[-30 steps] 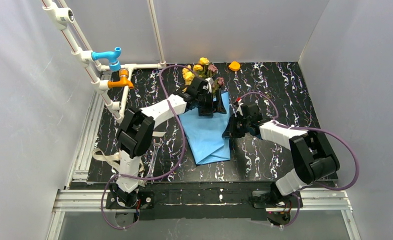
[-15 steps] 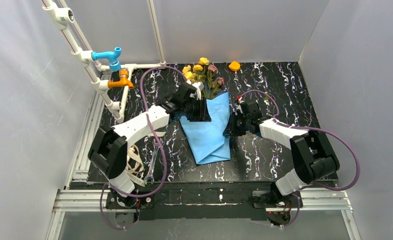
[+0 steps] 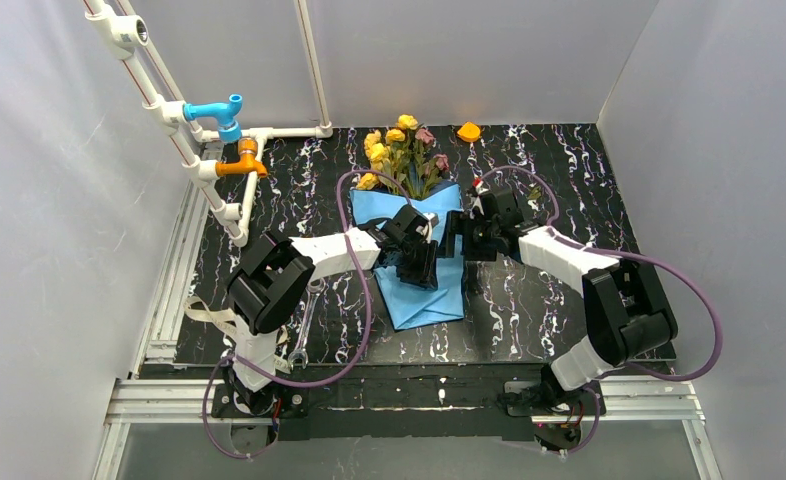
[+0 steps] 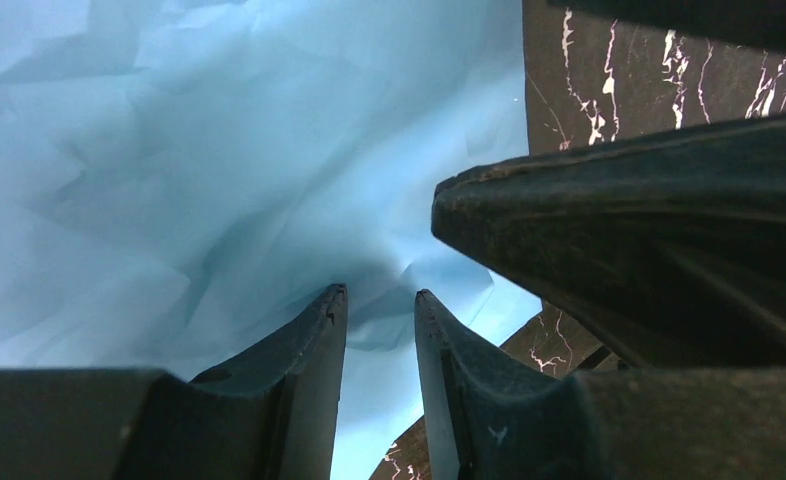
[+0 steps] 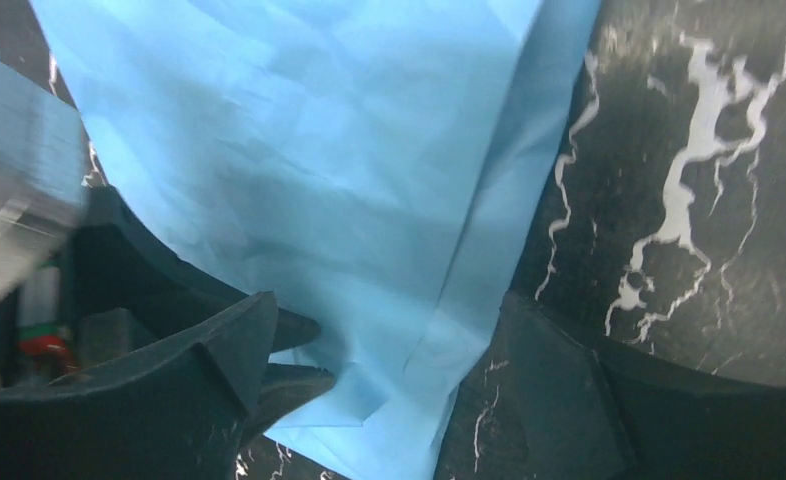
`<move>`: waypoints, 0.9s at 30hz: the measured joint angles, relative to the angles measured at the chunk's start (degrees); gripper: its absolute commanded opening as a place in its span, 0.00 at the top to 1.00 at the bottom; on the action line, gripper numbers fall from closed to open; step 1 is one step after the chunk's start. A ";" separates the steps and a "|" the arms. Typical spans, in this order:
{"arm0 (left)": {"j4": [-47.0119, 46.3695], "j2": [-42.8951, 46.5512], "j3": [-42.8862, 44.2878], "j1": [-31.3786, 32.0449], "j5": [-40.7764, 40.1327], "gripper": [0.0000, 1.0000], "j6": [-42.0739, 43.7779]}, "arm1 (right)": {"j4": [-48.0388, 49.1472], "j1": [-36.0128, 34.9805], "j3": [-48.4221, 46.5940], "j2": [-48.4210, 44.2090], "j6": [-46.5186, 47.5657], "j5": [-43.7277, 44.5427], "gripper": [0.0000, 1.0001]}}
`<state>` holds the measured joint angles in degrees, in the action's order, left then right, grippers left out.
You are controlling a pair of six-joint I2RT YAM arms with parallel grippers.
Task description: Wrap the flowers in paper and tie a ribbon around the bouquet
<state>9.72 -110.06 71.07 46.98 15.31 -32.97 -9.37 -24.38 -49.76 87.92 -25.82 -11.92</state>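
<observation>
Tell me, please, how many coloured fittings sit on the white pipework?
2: the blue fitting at back left, the orange fitting just in front of it.

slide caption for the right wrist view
right gripper open astride the folded edge of the paper on the black marbled table

The table (image 3: 569,180) has a black, marble-patterned top with white veining. A creased sheet of light blue paper (image 3: 424,300) lies at its centre, folded so that it narrows toward the near edge. The dried roses (image 3: 404,150) lie with their stems on the paper's far end and their heads on the bare top beyond it. A small orange object (image 3: 468,131) sits by the far edge. A metal wrench (image 3: 304,320) lies near the left front, with the beige ribbon (image 3: 204,315) looped just left of it.
</observation>
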 measured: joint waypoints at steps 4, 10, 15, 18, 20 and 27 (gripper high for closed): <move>-0.74 -0.37 -0.13 0.00 0.26 0.71 0.00 | -0.94 0.85 -4.15 1.51 1.07 -0.09 0.02; -0.94 -0.39 -0.13 0.00 0.37 0.72 0.26 | -0.85 4.24 -8.52 5.49 2.45 -0.59 0.07; -1.05 -0.66 -0.13 0.00 0.50 0.73 0.42 | 0.92 7.54 -8.94 11.21 2.51 -4.66 0.10; -1.20 -1.22 -0.13 0.00 0.61 0.74 0.44 | 2.47 8.41 -9.68 13.66 2.32 -7.61 0.11; -1.18 -1.27 -0.13 0.00 0.68 0.74 0.46 | 3.65 8.37 -10.51 14.78 2.23 -8.90 0.18; -0.92 -1.27 -0.09 0.00 0.92 0.75 0.90 | 7.28 8.92 -11.65 18.40 1.66 -12.87 0.42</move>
<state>8.80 -111.33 70.98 46.98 16.23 -32.08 -2.09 -15.46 -61.41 106.32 -24.16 -24.80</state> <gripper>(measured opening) 0.253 0.638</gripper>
